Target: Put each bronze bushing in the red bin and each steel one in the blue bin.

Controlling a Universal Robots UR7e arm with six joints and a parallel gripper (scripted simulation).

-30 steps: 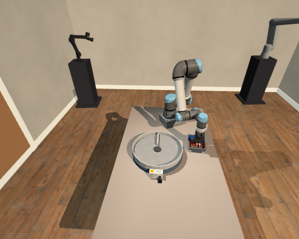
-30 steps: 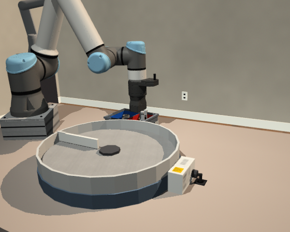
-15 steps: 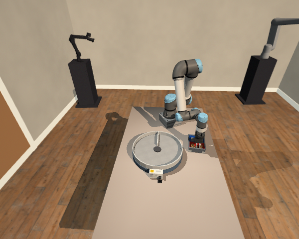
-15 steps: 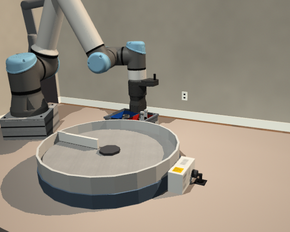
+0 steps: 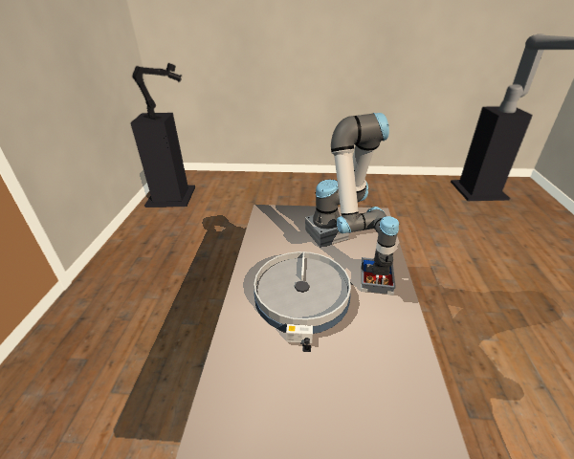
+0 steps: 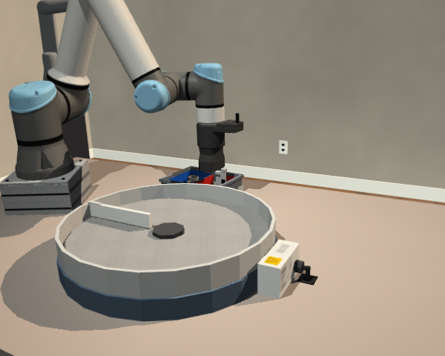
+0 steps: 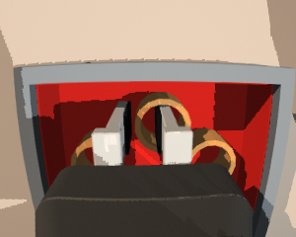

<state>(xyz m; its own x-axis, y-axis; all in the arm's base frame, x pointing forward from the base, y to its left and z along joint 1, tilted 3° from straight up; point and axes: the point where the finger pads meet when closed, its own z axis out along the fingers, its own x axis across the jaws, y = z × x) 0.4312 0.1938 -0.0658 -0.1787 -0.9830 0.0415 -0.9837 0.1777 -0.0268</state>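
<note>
My gripper (image 5: pixel 380 277) (image 6: pixel 220 176) (image 7: pixel 143 118) points down into the red bin (image 6: pixel 208 179) (image 7: pixel 194 96). Its fingers stand partly apart, with nothing held between them. One bronze bushing (image 7: pixel 163 102) lies in the bin below the right finger, which overlaps its ring in the wrist view. A second bronze bushing (image 7: pixel 84 146) lies at the left and a third bronze bushing (image 7: pixel 230 155) at the right, both partly hidden by the gripper. The blue bin (image 5: pixel 366 262) (image 6: pixel 180 176) adjoins the red one and holds a steel-looking bushing (image 6: pixel 193 178). No bushing shows on the turntable (image 5: pixel 282 296) (image 6: pixel 130 248).
The turntable has a raised rim and a white divider wall (image 5: pixel 303 268) (image 6: pixel 119 215) running in to the dark hub (image 5: pixel 301 286) (image 6: pixel 168 231). A white box (image 5: pixel 298 332) (image 6: pixel 278 268) stands at its front edge. The bins' grey walls (image 7: pixel 153 74) surround the fingers.
</note>
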